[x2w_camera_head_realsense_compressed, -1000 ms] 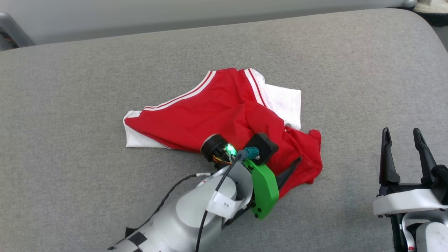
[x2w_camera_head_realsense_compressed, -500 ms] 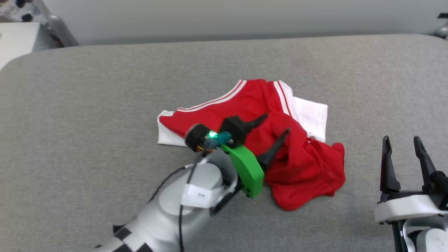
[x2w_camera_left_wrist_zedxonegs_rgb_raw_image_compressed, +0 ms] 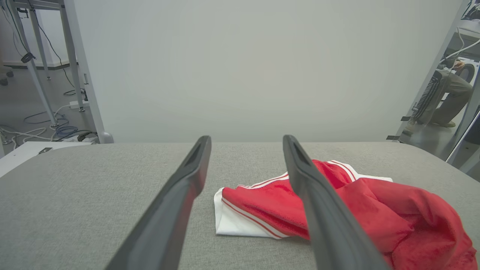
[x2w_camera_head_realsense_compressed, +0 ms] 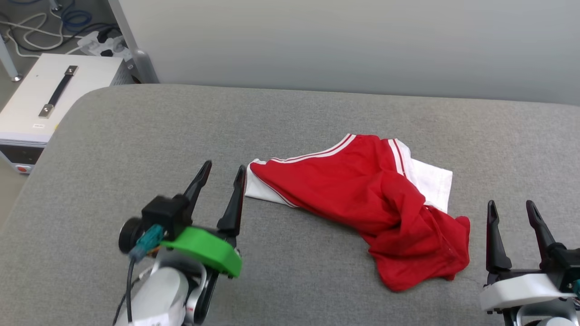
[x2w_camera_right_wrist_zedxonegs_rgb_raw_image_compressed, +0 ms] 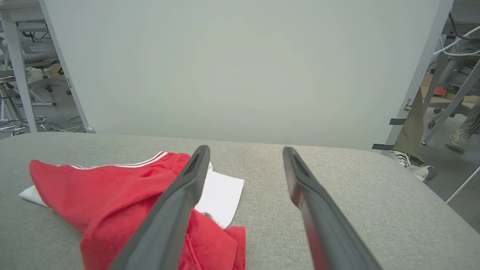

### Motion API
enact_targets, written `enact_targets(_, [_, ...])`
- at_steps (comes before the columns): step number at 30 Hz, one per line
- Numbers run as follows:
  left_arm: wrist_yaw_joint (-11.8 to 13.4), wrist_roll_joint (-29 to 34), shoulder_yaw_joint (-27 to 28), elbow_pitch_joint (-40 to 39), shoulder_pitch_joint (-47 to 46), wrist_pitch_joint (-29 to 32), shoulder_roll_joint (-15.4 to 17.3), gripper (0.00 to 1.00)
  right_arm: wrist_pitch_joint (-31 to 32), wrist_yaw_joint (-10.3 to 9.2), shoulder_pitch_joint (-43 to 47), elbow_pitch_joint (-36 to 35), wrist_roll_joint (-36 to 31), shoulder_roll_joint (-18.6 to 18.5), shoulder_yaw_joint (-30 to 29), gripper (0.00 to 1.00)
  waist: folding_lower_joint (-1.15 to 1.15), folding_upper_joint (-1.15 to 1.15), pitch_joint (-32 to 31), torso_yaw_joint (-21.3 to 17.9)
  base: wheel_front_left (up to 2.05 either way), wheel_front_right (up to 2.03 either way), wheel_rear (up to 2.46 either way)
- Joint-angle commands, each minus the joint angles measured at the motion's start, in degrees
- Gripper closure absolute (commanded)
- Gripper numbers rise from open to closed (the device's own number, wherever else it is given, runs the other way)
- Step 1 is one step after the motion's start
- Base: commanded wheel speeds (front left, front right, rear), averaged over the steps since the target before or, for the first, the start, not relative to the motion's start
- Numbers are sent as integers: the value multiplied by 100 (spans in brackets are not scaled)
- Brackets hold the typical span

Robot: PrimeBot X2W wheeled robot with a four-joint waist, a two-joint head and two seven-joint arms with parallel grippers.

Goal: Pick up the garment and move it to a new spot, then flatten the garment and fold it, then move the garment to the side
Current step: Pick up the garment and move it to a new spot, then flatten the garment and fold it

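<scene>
The place looks like a lab: a grey padded counter [x2w_camera_head_realsense_compressed: 317, 104] stands before a plain partition [x2w_camera_head_realsense_compressed: 344, 40], and loose cables [x2w_camera_head_realsense_compressed: 74, 19] and a power strip [x2w_camera_head_realsense_compressed: 97, 43] lie on the floor beside a white equipment case [x2w_camera_head_realsense_compressed: 27, 102].

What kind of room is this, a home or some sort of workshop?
Probably a lab or workshop: a red T-shirt lies on a grey padded table before a plain partition, with loose cables and a power strip on the floor beside a white equipment case.
</scene>
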Motion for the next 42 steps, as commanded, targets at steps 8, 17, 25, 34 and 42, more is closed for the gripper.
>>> enact_targets(8, [-223, 846, 923, -479, 1097, -33, -557, 0, -13, -9, 204, 29, 97, -10, 154, 0, 0, 0, -106, 11, 0, 0, 0])
enact_targets(17, [-718, 1457, 1456, -484, 1241, -33, -983, 0, -13, -9, 184, 17, 44, -10, 201, 0, 0, 0, 4, -2, 0, 0, 0])
enact_targets(25, [-847, 1597, 1596, -553, 1066, -33, -1130, 0, 883, -9, -251, 80, -70, -337, 565, 0, 0, 0, 343, 127, 0, 0, 0])
enact_targets(34, [-904, 1641, 1616, -583, 762, -34, -1207, 0, 4708, -9, -1560, 130, 1473, -1670, 1204, 0, 0, 0, 954, 373, 0, 0, 0])
enact_targets(42, [-920, 1622, 1568, -583, 462, -34, -1235, 0, 7011, -9, -2673, 641, 2229, -2055, 1206, 0, 0, 0, 1434, 708, 0, 0, 0])
